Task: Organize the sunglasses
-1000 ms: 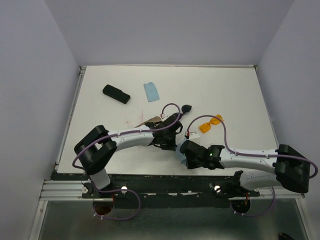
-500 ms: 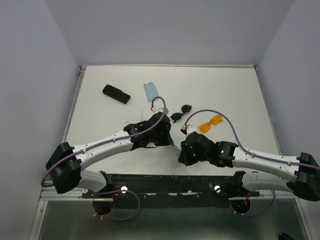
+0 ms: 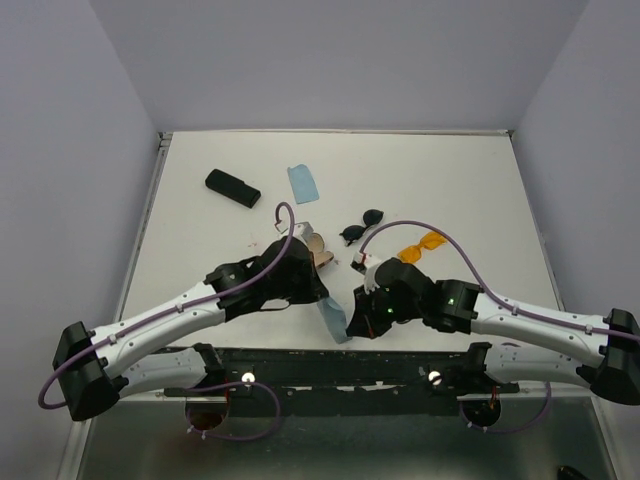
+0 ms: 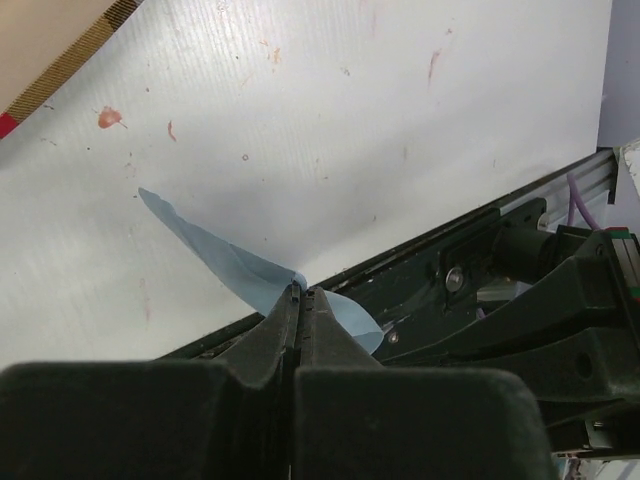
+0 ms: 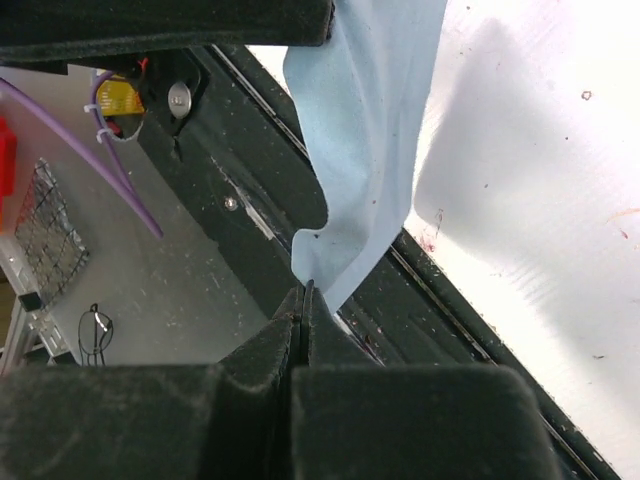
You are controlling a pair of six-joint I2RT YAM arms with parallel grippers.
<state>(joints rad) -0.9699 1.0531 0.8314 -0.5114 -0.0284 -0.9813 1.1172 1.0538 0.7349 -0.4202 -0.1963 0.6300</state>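
Pale blue thin cloth point(image 3: 332, 318) is pinched by the left end effector point(image 4: 303, 296) and right end effector point(image 5: 304, 292), likely for spreading flat next, while black round-lensed sunglasses point(image 3: 362, 224) and orange wraparound sunglasses point(image 3: 424, 244) lie untouched on the white table point(image 3: 450, 180).

White worktop point(image 3: 450, 180) filled middle of top view; surface finely ribbed, dotted with reddish stains point(image 4: 110, 118). Plain pale lavender walls closed three sides: back wall point(image 3: 340, 60), left wall point(image 3: 60, 150), right wall point(image 3: 590, 150). Black rail point(image 3: 330, 365) ran along near edge; aluminium profile point(image 3: 120, 378) at near-left corner. Grey floor point(image 3: 330, 450) lay below. Light was even, shadows soft.
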